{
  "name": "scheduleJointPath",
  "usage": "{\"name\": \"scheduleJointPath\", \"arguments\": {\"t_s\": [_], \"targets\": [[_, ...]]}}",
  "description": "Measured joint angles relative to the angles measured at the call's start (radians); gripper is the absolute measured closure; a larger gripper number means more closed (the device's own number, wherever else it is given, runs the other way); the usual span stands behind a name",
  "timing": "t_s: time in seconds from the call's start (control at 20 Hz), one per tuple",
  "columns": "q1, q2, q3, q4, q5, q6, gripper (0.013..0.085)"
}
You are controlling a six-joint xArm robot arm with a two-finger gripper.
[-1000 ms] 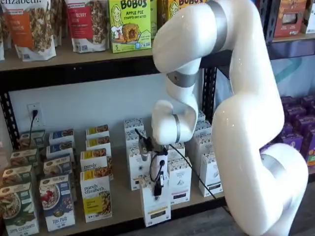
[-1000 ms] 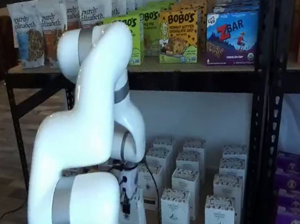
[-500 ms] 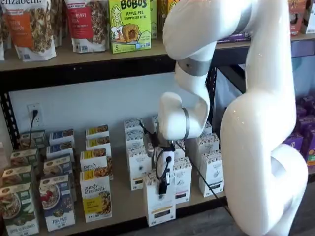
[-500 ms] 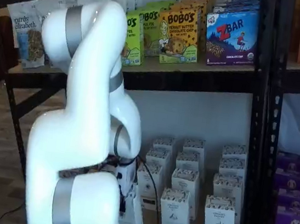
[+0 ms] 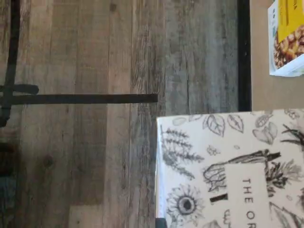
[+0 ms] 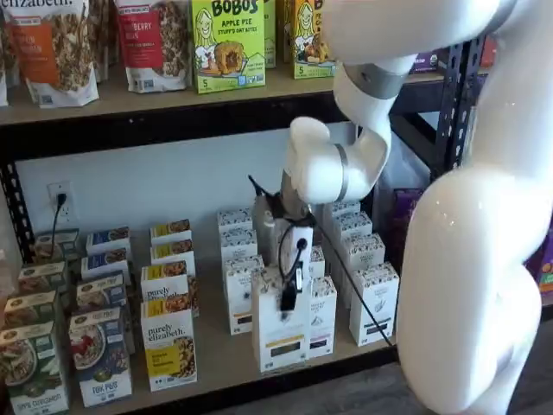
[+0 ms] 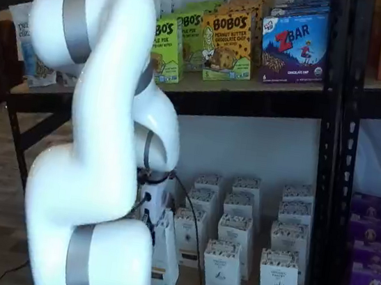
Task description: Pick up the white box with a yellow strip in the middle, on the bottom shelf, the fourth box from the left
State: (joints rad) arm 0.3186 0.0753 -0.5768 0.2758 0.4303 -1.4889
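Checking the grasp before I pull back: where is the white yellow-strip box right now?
In both shelf views, the tall white carton with a yellow strip is in the hand, at the plywood bottom shelf's front edge.

White box [image 6: 282, 333] before its row, over the bottom shelf [image 6: 225, 359]

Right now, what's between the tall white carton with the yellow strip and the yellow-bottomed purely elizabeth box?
Another white carton: in a shelf view, it and bare light plywood of the bottom shelf separate the white carton from the purely elizabeth box.
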Motion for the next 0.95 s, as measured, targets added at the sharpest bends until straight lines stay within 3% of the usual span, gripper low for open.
{"name": "scheduleJointPath", "arguments": {"t_s": [0.1, 0.25, 0.4, 0.7, 0.95], "targets": [[-0.005, -0.036, -0.004, -0.073, 0.043, 0.064, 0.049], [-0.014, -0.088, -0.006, -0.128, 0.101, 0.108, 0.049], [-0.031, -0.149, -0.005, -0.136, 0.166, 0.104, 0.049], [-0.05, -0.231, -0.005, -0.197, 0.258, 0.139, 0.049], [-0.069, -0.304, 0.0, -0.178, 0.324, 0.111, 0.049]]}}
